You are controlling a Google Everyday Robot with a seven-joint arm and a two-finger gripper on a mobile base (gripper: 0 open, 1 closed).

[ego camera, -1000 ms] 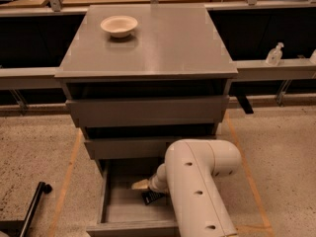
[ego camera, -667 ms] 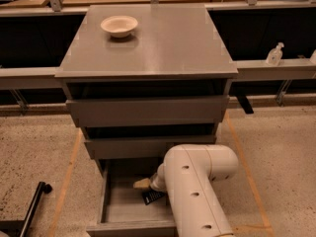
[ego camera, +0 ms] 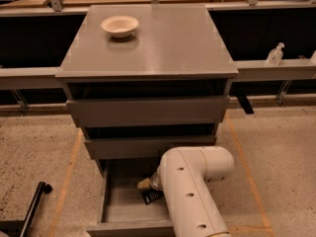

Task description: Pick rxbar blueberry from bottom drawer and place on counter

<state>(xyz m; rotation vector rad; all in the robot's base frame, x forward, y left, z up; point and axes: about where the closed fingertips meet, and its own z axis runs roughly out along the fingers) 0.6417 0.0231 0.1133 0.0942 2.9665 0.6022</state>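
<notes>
The bottom drawer (ego camera: 121, 211) is pulled open below the two closed drawers. The rxbar blueberry (ego camera: 151, 197), a small black wrapped bar, lies on the drawer floor at the right, partly hidden by my white arm (ego camera: 190, 191). My gripper (ego camera: 146, 184) reaches down into the drawer just above the bar; only a pale tip of it shows past the arm. The counter (ego camera: 158, 43) is the flat grey slab on top of the drawers.
A cream bowl (ego camera: 119, 25) sits at the counter's back left. A clear bottle (ego camera: 274, 55) stands on the grey rail to the right. A black pole (ego camera: 33, 201) lies on the speckled floor at lower left.
The arm has shifted slightly to the left and down over the open drawer. The bar and the bowl have not moved.
</notes>
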